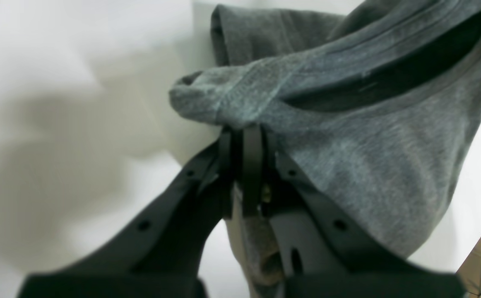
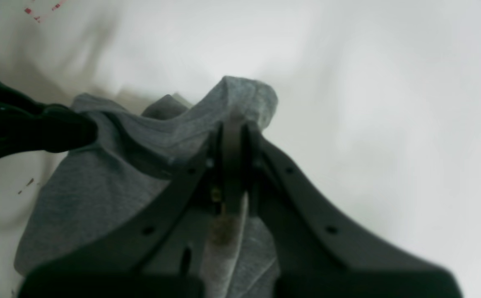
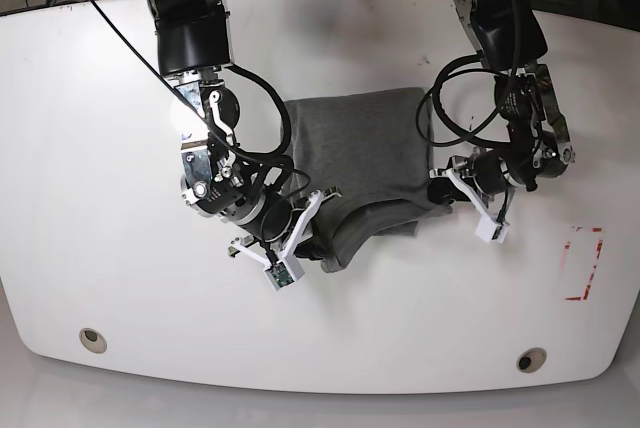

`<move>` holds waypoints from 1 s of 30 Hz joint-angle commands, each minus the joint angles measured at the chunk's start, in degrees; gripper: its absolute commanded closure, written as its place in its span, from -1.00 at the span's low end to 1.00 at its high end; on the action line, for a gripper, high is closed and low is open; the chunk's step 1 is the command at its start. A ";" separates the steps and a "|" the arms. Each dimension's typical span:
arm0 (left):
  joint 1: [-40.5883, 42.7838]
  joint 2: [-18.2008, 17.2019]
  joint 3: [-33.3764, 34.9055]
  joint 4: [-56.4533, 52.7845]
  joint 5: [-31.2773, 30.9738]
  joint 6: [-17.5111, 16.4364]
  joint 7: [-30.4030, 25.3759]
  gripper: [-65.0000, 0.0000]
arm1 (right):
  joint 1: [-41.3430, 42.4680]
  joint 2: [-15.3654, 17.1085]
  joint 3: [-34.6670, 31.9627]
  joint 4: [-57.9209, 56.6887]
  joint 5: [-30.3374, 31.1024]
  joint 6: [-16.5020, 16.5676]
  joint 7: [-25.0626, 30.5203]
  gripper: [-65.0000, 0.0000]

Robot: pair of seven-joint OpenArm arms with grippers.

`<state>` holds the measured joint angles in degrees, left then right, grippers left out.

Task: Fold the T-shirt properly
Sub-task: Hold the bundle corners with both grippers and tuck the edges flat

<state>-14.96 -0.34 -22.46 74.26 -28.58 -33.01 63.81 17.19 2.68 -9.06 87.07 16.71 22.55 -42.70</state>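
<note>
Two claws, both clamped shut on the shirt (image 3: 365, 153). Left claw (image 1: 246, 134) pinches a bunched fold by the collar; right claw (image 2: 234, 124) pinches another raised fold. Shirt is partly folded mid-worktop (image 3: 100, 278), near edge lifted between the arms. No brand, label or print readable on the cloth. Red outline mark (image 3: 583, 264) on worktop, no text.

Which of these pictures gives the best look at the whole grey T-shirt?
The base view: it alone shows the whole T-shirt, bunched on the white table between both arms. The left wrist view shows only cloth near the neckline, pinched by the left gripper. The right wrist view shows another bunched corner, pinched by the right gripper.
</note>
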 commanded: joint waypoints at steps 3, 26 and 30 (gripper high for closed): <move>-1.70 -0.06 0.08 1.30 -1.27 -0.35 -0.82 0.99 | 1.49 -0.17 0.14 1.59 0.65 0.36 1.25 1.00; -6.89 1.44 4.04 0.77 -1.18 -0.35 -1.17 0.99 | -0.88 2.82 3.92 6.43 0.57 0.36 -1.65 1.00; -7.15 1.26 4.04 0.69 -1.09 -0.35 -1.26 0.99 | -0.88 3.08 5.94 6.08 0.39 0.44 -1.57 1.00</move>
<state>-20.56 1.23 -18.48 74.08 -28.36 -33.01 63.64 14.70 5.72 -3.88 92.18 16.62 22.90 -45.69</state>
